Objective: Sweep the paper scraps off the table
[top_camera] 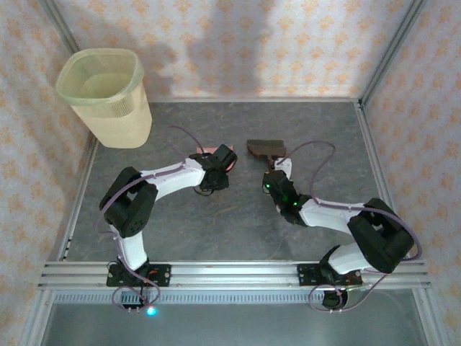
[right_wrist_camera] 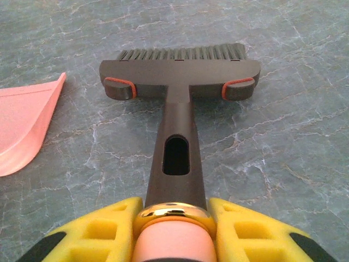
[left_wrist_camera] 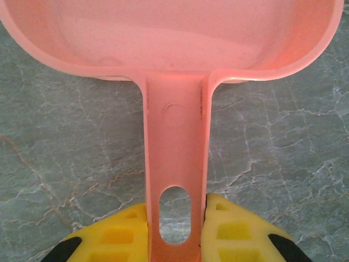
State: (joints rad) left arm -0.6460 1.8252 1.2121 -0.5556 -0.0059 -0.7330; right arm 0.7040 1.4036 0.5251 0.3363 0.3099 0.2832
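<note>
A: Quick, what's the L gripper (left_wrist_camera: 177, 232) doing?
B: It's squeezing the handle of the pink dustpan (left_wrist_camera: 174, 49), tight on both sides. Pan sits low over the table (top_camera: 238, 234), near the middle.
A: And the R gripper (right_wrist_camera: 175, 215)?
B: Clamped on the brush (right_wrist_camera: 180, 68) handle. Brush head is out front, bristles pointing away, down by the tabletop. Can't tell if they touch it.
A: Pan & brush close?
B: Yep, pan is just left of the brush, w/ a gap between.
A: Where are the paper scraps?
B: Can't tell, sorry. They're tiny, maybe too small for me to pick out on the grey stone.
A: So which step is it?
B: I think both tools are ready & it's the sweeping part. Or the pan may need emptying. Not sure which.
A: Next move needs what?
B: Prob. pan lip flat on the table, facing the brush. Then short soft pushes so scraps go in, not past. After that, carry the pan level to the bin (top_camera: 108, 94) in the far left corner, w/o tipping early.
</note>
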